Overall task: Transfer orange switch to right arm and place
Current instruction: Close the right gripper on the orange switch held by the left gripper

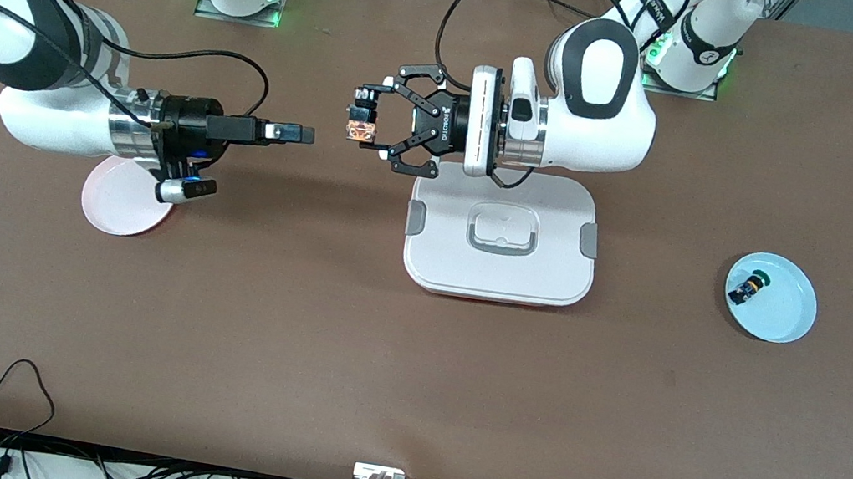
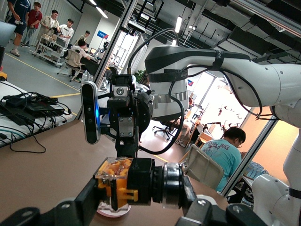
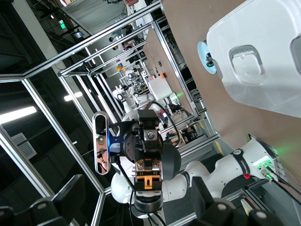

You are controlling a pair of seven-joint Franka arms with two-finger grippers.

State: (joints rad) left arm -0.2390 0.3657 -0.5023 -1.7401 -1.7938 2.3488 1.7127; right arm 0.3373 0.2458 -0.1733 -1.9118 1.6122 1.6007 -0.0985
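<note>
My left gripper (image 1: 364, 122), the black claw one, is shut on the orange switch (image 1: 361, 131) and holds it in the air over bare table beside the white box. In the left wrist view the switch (image 2: 123, 181) sits crosswise between the fingers (image 2: 70, 207). My right gripper (image 1: 305, 135), slim and black, is open and points at the switch from a short gap away, not touching it. In the right wrist view the switch (image 3: 149, 181) shows straight ahead between the spread fingers (image 3: 73, 193). The right gripper also shows head-on in the left wrist view (image 2: 126, 125).
A white lidded box (image 1: 555, 284) lies mid-table under the left wrist. A pink plate (image 1: 111, 208) lies under the right wrist. A light blue plate (image 1: 787, 315) at the left arm's end holds a black-and-blue switch with a green cap (image 1: 747, 287).
</note>
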